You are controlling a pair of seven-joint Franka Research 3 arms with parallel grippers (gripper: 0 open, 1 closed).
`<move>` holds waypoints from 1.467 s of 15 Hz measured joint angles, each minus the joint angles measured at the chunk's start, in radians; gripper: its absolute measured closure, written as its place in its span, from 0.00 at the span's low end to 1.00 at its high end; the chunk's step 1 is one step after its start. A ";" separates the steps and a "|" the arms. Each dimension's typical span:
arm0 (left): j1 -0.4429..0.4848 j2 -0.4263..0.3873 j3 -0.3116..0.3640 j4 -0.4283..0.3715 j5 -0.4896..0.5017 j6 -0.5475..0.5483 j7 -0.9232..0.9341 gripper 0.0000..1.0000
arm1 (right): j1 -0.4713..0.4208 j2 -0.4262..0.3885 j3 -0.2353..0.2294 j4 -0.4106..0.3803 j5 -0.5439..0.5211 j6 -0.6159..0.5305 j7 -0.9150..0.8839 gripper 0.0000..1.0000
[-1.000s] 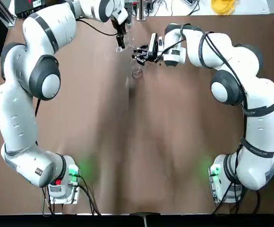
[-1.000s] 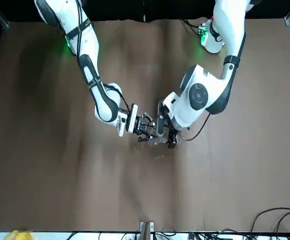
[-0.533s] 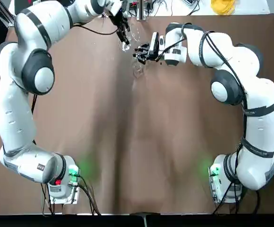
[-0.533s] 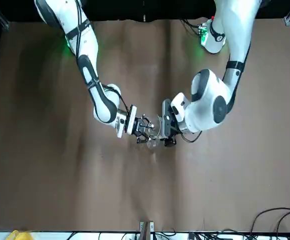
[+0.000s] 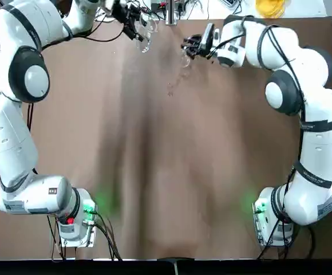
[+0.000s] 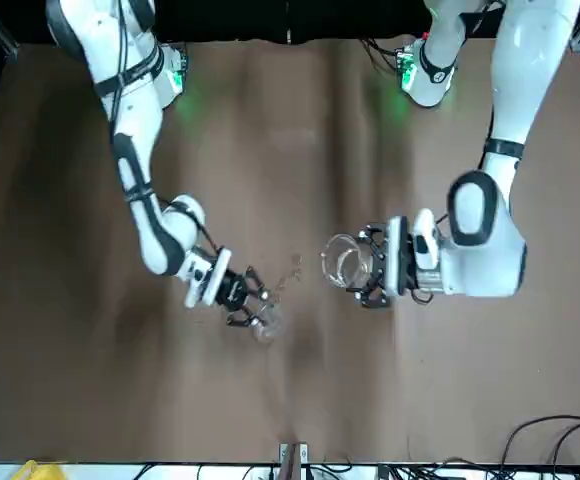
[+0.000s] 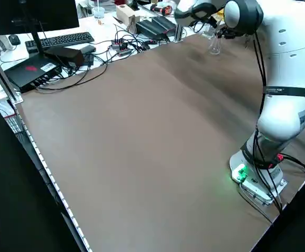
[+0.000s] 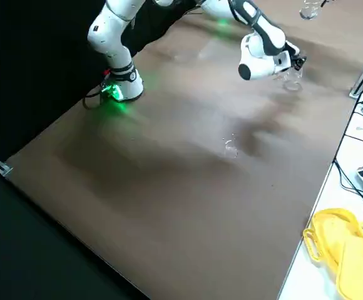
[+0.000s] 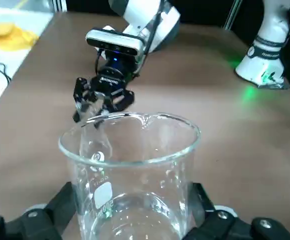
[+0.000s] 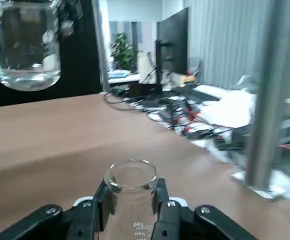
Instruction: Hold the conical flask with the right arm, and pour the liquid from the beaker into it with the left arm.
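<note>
The left gripper (image 9: pixel 132 220) has its two fingers clamped on the beaker (image 9: pixel 130 175), one finger at each side of the glass. In the top view this gripper is at the upper edge, left of the middle; in the front view it is right of the middle, and the round rim of the beaker points there toward the picture's centre. Some clear liquid (image 9: pixel 140 220) is seen low inside the beaker.

The right gripper (image 10: pixel 131 210) is clamped on the conical flask (image 10: pixel 130 222), its fingers closed around the glass below the round mouth. In the top view it is in the upper part, right of the middle; in the front view it is left of the middle, with the flask at the fingertips, lower than the beaker in the picture. The two glasses are apart from each other.

Going outward, clear wet drops (image 5: pixel 170 90) lie on the brown table (image 5: pixel 172 172), in the top view a little below and left of the right gripper. Behind the far table edge, a yellow cloth-like thing (image 5: pixel 270 7) is at the upper right of the top view, and a black keyboard (image 7: pixel 65 41) is at the upper left of the left side view.
</note>
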 joint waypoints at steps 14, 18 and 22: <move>0.297 0.319 -0.001 -0.008 -0.268 -0.178 0.605 0.04 | -0.564 -0.001 0.002 0.008 -0.642 -0.376 0.102 0.61; 0.293 0.382 -0.001 -0.005 -0.324 -0.177 0.669 0.04 | -0.723 -0.001 0.002 0.019 -0.849 -0.534 0.128 0.61; 0.289 0.419 0.014 0.001 -0.376 -0.132 0.730 0.04 | -0.825 -0.001 0.002 0.019 -0.932 -0.686 0.130 0.61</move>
